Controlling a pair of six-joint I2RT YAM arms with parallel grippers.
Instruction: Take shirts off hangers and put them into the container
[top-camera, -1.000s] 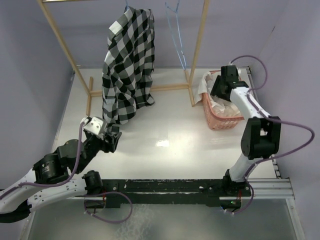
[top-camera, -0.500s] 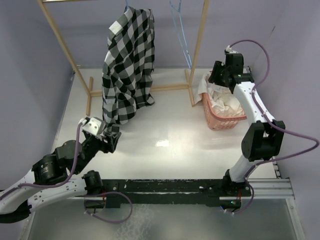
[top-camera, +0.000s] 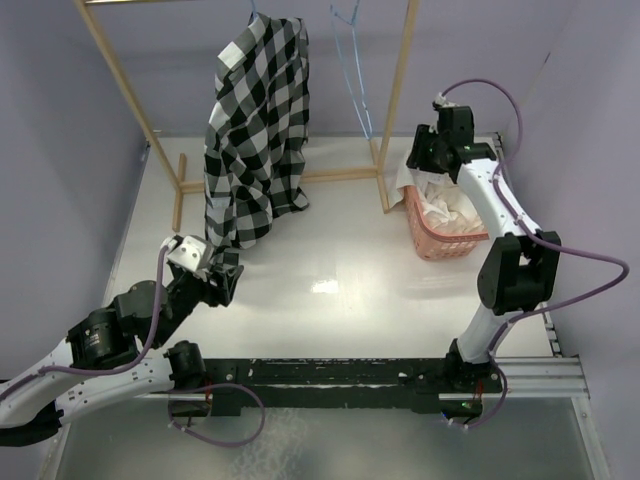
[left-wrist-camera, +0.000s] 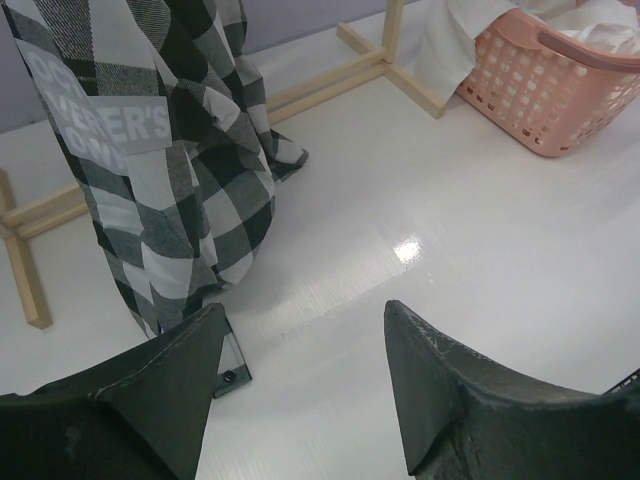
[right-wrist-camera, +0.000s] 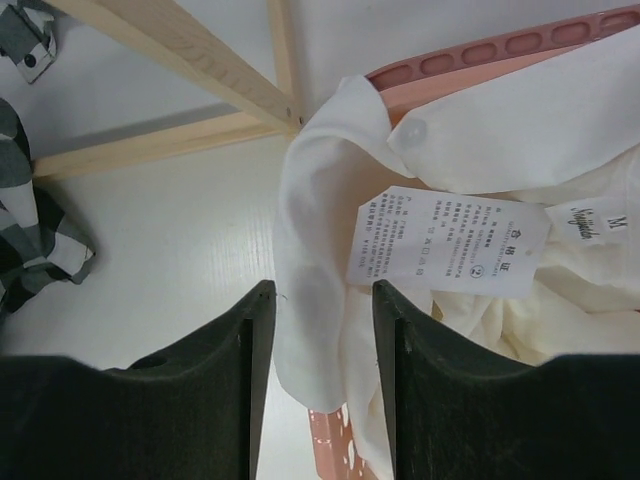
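Observation:
The black-and-white plaid shirt (top-camera: 258, 130) hangs from the wooden rack, and its hem (left-wrist-camera: 170, 170) reaches the table. One light-blue hanger (top-camera: 352, 70) hangs bare beside it. The white shirt (top-camera: 440, 205) lies in the salmon-pink basket (top-camera: 447, 245), with a fold (right-wrist-camera: 320, 200) draped over the rim (right-wrist-camera: 470, 55). My right gripper (top-camera: 420, 160) hovers over the basket's far left corner. Its jaws (right-wrist-camera: 322, 290) stand partly open, and that draped fold shows between them. My left gripper (top-camera: 225, 280) is open and empty (left-wrist-camera: 303, 310), high over the table just right of the plaid hem.
The rack's right post (top-camera: 398, 90) rises just left of the basket, and its base rails (left-wrist-camera: 330, 85) run along the table behind the plaid shirt. A care label (right-wrist-camera: 450, 240) lies face up on the white shirt. Purple walls stand close on both sides.
My right gripper has risen out of the basket and shifted toward its far left corner, its jaws narrowing. The left arm has barely moved.

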